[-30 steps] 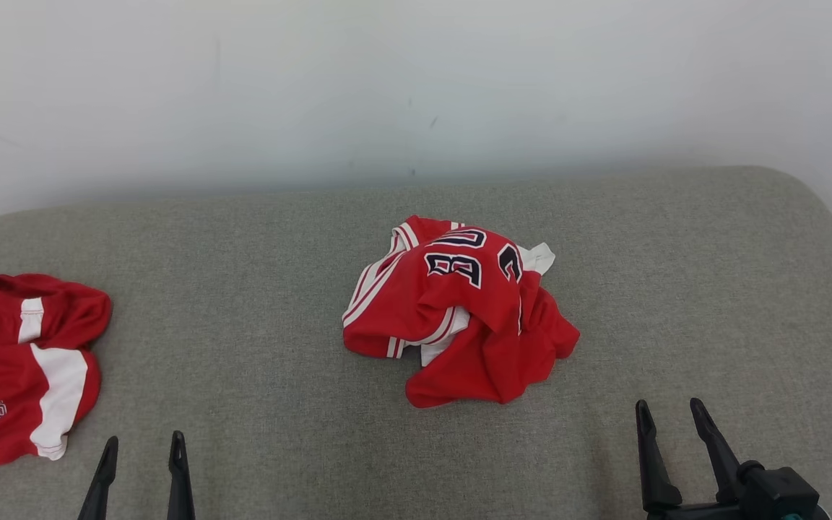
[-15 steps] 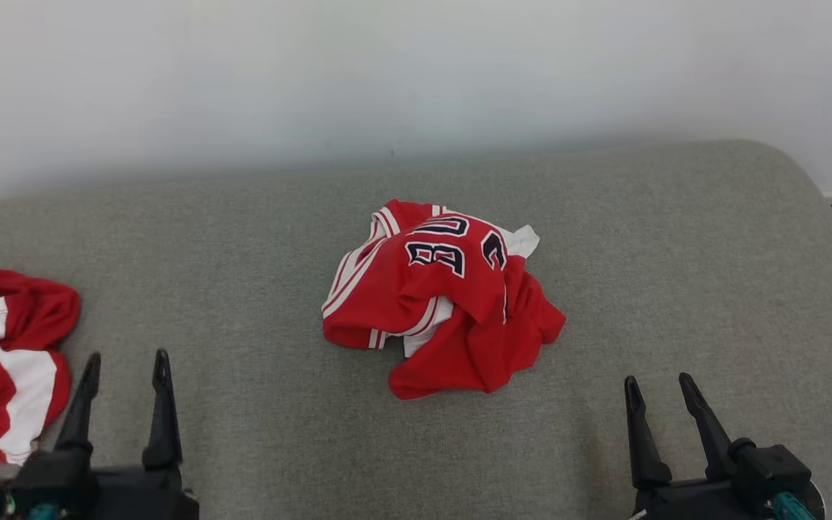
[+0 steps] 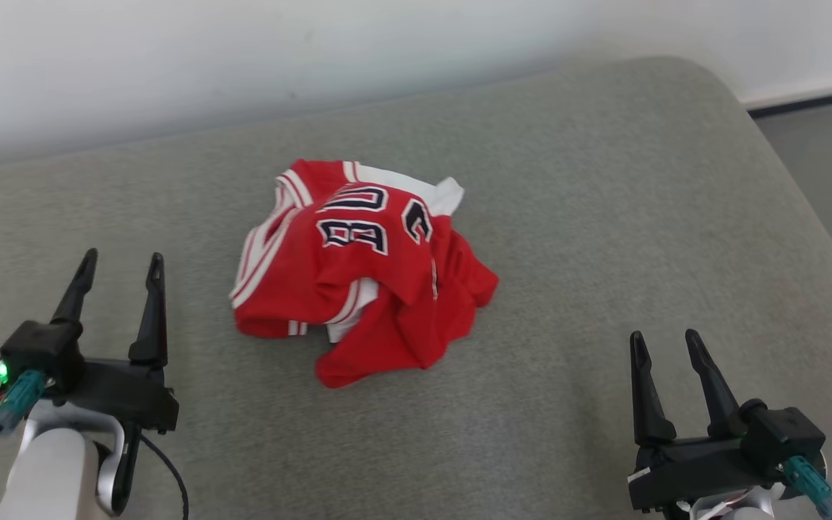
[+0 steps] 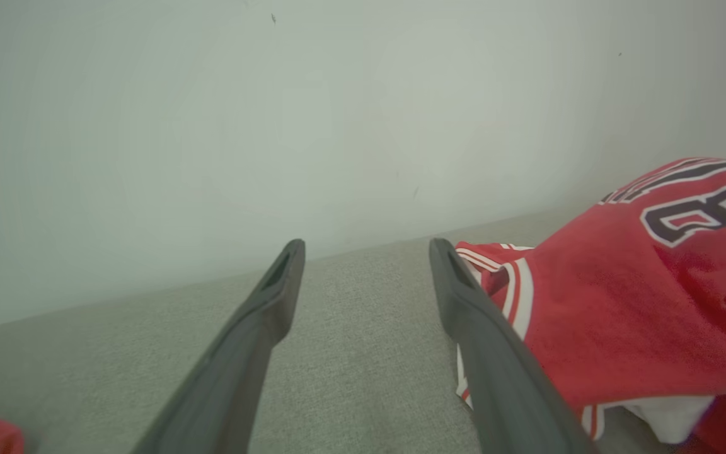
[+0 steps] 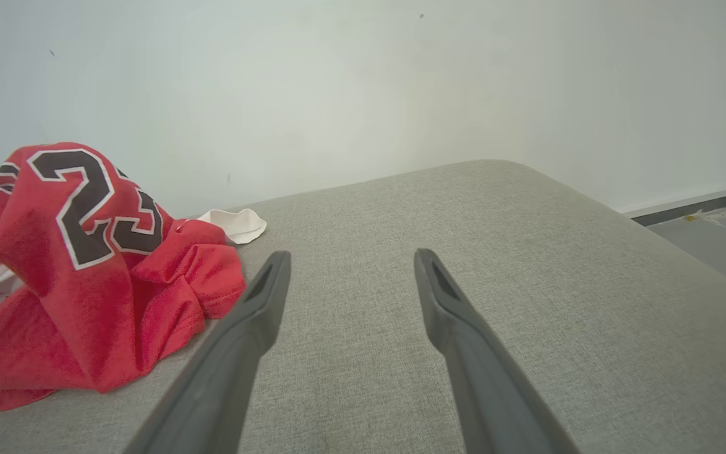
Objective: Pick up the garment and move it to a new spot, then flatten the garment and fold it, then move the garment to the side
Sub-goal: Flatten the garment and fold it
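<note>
Lying crumpled mid-frame on grey cushion (image 3: 604, 217): red garment (image 3: 358, 267).
Left gripper (image 3: 123, 255) and right gripper (image 3: 663, 335) gape empty at the lower corners; camera has dipped since earlier.

A crumpled red basketball jersey (image 3: 358, 271) with white trim and dark numerals is heaped on the grey fabric surface (image 3: 604, 217).

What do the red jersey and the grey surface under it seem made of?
Red jersey: likely thin synthetic knit, matte, going by its soft crumpled folds. Grey surface: woven upholstery fabric, matte, with a visible heathered weave; the rounded corner suggests padding.
</note>
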You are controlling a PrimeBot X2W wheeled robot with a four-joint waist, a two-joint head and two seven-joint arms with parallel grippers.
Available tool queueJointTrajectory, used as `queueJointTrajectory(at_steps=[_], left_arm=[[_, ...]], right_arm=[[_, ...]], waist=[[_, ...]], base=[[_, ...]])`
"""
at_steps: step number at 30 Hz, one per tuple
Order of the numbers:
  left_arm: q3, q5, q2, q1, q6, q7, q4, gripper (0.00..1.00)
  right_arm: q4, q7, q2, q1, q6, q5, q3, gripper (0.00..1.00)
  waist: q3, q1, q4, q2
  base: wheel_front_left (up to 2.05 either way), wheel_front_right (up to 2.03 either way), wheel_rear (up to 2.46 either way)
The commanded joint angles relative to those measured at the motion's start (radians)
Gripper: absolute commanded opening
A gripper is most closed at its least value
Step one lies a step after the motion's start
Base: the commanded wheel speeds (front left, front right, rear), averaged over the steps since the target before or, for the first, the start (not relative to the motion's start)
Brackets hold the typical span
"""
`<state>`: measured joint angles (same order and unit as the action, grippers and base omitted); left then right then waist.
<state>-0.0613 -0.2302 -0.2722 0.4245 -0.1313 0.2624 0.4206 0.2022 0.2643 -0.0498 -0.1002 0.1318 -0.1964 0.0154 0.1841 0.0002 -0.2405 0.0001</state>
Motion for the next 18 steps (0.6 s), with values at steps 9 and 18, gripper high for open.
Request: queueJointTrajectory(at_steps=[9,18], left_arm=[[-0.186,-0.126,-0.053,0.11,0.002,0.002,0.207,1.0],[-0.418,-0.275,-0.088,0.197,0.002,-0.029,0.403,1.0]], right_arm=[[0.002,0.001,-0.001,-0.017,-0.002,-0.031,0.011,1.0],[0.005,0.002,-0.001,-0.017,-0.002,-0.032,0.014,1.0]], waist=[[0.079,-0.0002,-0.118,-0.0001],[0.064,-0.0002,-0.124,-0.0001]], base=[[0.0,0.0,0.0],[0.0,0.0,0.0]])
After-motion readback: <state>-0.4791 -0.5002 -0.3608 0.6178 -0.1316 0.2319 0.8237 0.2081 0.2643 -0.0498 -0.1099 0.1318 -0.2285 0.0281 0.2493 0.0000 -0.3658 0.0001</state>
